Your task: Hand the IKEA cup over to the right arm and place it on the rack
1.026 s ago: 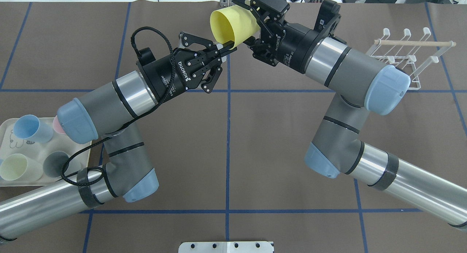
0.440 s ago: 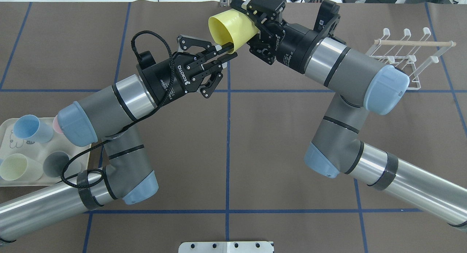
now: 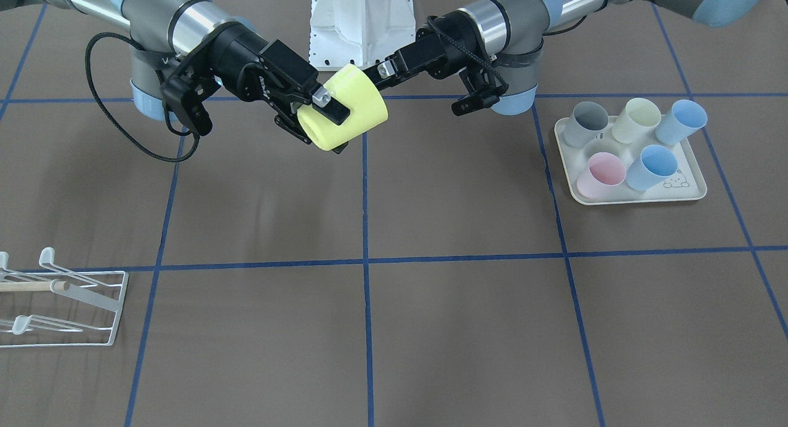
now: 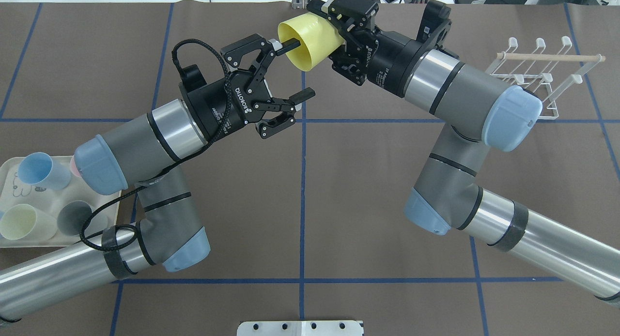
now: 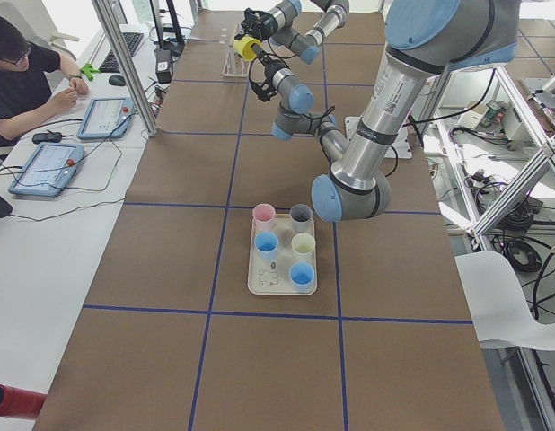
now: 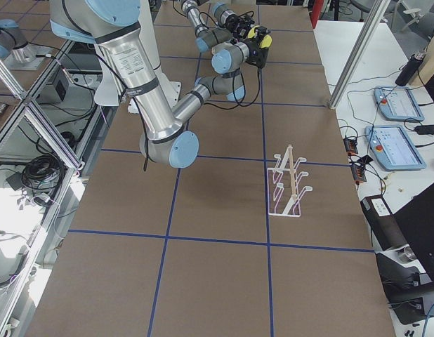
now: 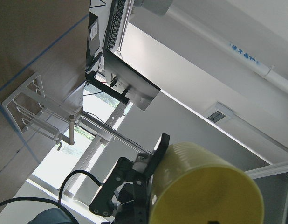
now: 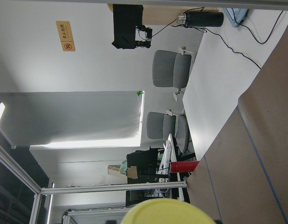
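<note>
yellow cup (image 4: 310, 40) pinched at base by right claw (image 4: 336, 28), left claw (image 4: 301, 67) now spread apart, rim released

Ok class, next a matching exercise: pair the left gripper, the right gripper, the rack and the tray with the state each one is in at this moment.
Things:
1 left gripper
2 right gripper
3 rack
4 tray

States:
A holds five cups
B shut on the yellow cup
C open
D bears no cup

Pairs: 1-C, 2-B, 3-D, 4-A
</note>
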Controlling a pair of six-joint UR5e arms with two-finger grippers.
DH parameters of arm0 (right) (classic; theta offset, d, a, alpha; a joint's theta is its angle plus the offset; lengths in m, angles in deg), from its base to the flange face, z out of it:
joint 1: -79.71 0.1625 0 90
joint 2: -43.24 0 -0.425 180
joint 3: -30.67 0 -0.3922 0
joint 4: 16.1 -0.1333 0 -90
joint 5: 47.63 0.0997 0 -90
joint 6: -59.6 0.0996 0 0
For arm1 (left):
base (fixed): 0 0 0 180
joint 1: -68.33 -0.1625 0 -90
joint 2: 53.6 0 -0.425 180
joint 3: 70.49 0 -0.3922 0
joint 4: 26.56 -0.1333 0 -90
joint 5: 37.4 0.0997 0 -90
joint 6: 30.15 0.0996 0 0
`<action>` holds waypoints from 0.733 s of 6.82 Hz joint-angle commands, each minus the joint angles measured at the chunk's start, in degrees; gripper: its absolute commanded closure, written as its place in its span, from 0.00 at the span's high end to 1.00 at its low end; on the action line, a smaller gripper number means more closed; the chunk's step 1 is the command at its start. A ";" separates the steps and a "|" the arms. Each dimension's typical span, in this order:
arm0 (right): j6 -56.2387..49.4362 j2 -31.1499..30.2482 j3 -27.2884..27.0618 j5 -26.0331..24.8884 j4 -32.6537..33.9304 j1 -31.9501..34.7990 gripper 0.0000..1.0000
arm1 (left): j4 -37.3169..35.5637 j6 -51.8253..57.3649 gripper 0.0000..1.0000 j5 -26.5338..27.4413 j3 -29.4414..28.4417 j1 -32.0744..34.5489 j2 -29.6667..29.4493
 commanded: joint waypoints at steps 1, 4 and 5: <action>0.33 -0.01 0.13 0.19 0.06 3.81 0.00 | 1.03 1.76 1.00 -0.19 0.34 0.25 0.96; -0.63 -2.64 3.63 7.27 0.50 13.98 0.00 | 0.52 4.82 1.00 -5.10 5.24 1.22 7.26; -7.77 -4.05 6.34 12.88 0.76 19.08 0.00 | 0.34 5.80 1.00 -5.20 7.09 1.31 10.95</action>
